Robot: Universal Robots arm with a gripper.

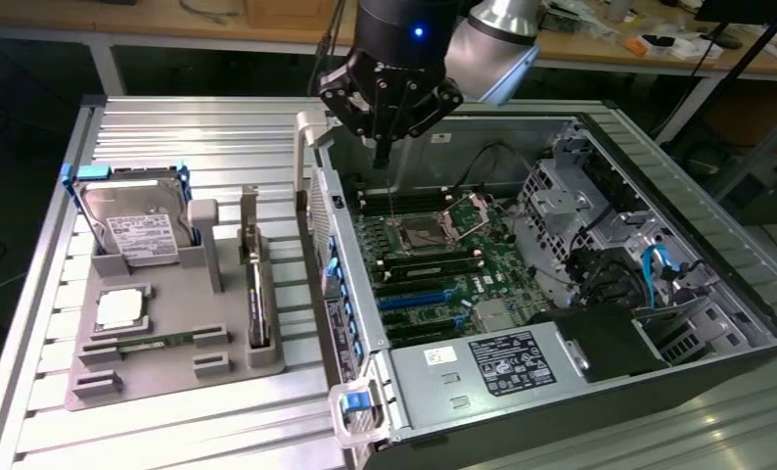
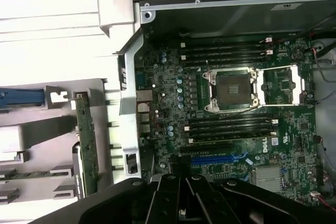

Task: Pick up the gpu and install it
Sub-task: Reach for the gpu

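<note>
My gripper [image 1: 381, 153] hangs pinched narrow with nothing in it, over the far end of the open computer case [image 1: 702, 220]. Below it, toward six o'clock in the exterior view, lies the motherboard [image 1: 457, 279] with the bare CPU socket [image 1: 428, 233], and further along that line are the blue expansion slots [image 1: 412, 300]. The power supply [image 1: 500, 358] sits at five o'clock and the cable bundles [image 1: 657, 266] at four.

The gpu [image 1: 255, 294] is outside the case, at about seven o'clock and well apart from the gripper. It stands on edge in a grey holder [image 1: 166, 380]. The case's rear wall [image 1: 326, 230] stands between the gripper and the gpu. In the same holder, a hard drive [image 1: 134, 233] in a blue frame leans at eight o'clock, and a memory stick [image 1: 154, 343] lies flat near the front.

Everything rests on a ribbed metal worktop [image 1: 193, 127]. A wooden bench [image 1: 232, 22] with clutter runs behind at twelve.

The wrist view gives me the socket's swung-open frame and the memory slots on either side of it. The exterior view gives me the holder's whole layout.
</note>
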